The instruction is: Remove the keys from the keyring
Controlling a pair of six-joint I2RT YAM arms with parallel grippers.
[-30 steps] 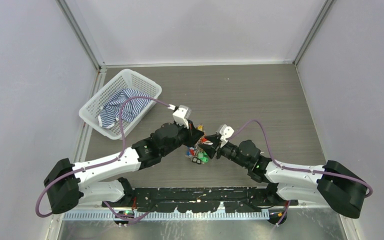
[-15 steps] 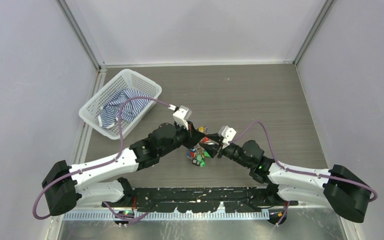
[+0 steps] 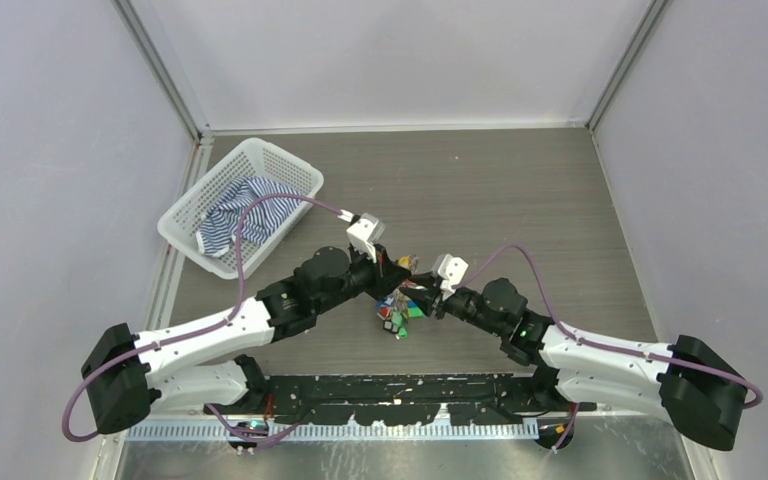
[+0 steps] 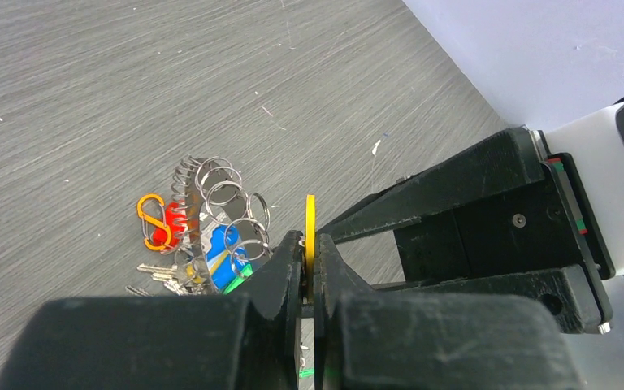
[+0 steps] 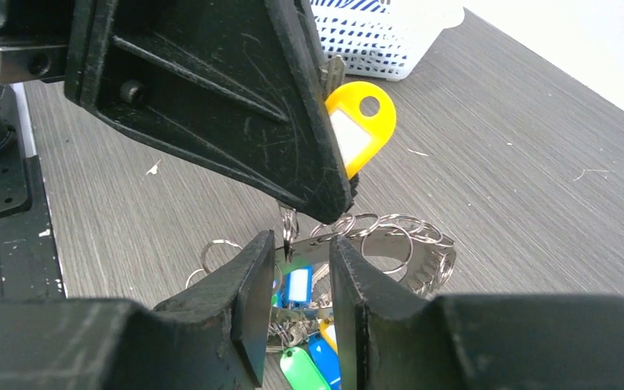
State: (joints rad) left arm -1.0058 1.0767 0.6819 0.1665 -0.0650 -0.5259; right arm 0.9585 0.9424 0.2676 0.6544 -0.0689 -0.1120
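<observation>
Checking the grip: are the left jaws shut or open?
Shut: the left jaws pinch the yellow tag, with no gap showing beside it.

My left claw (image 4: 309,253) is matt black plastic, its faces scuffed and finely scratched. My right claw (image 5: 302,253) is the same dull black, slightly grainy. The yellow tag (image 5: 363,122) is smooth, glossy plastic with a white, paper-like insert. The keys (image 4: 171,276) are bare silvery metal, the blue and green tags shiny plastic. The keyring (image 4: 187,171) and the small split rings (image 4: 229,195) are polished, glinting wire. The surface (image 4: 89,81) is matt grey with a brushed, wood-like grain. At ten o'clock on it, the basket (image 3: 285,165) is white plastic lattice holding soft striped cloth (image 3: 235,215).
</observation>
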